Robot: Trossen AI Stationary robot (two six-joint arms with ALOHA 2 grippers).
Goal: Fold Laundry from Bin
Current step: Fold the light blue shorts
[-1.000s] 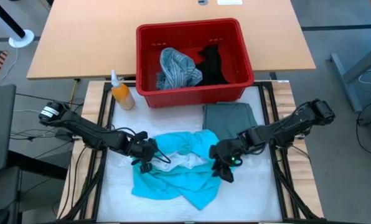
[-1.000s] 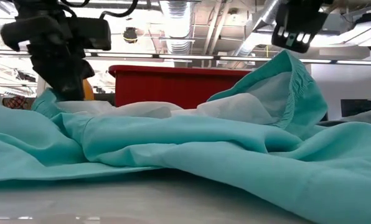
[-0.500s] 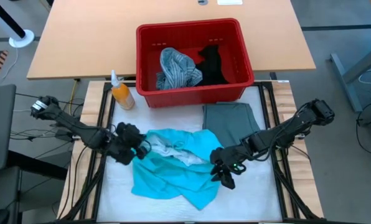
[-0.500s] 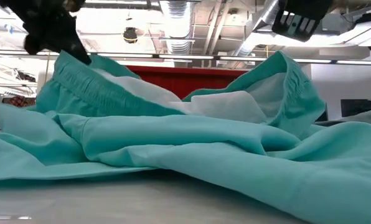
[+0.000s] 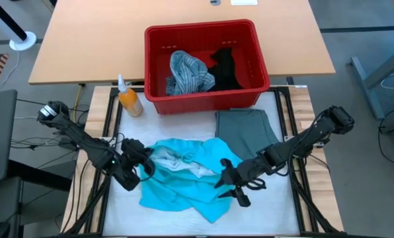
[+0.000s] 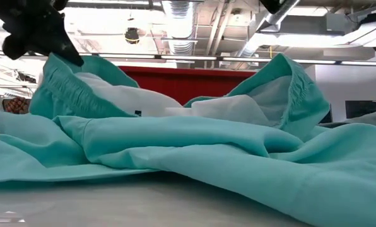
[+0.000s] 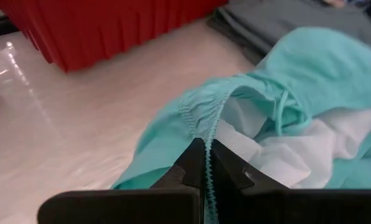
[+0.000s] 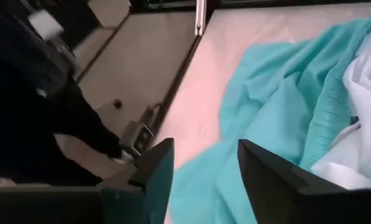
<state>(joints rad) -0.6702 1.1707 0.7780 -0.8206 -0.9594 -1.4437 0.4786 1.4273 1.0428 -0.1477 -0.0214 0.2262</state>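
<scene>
Turquoise garment (image 5: 184, 182) pinched at its waistband by left tool (image 7: 205, 163), right tool (image 8: 201, 165) gaping

A white-topped table (image 5: 124, 210) carries the work. On it lie the turquoise garment (image 5: 177, 192), a folded grey-green garment (image 5: 246, 131), the red bin (image 5: 203, 98) and an orange bottle (image 5: 129, 100).

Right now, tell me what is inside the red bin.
Inside the red bin lie a blue-grey striped garment and a black garment. Anything beneath them is covered.
</scene>
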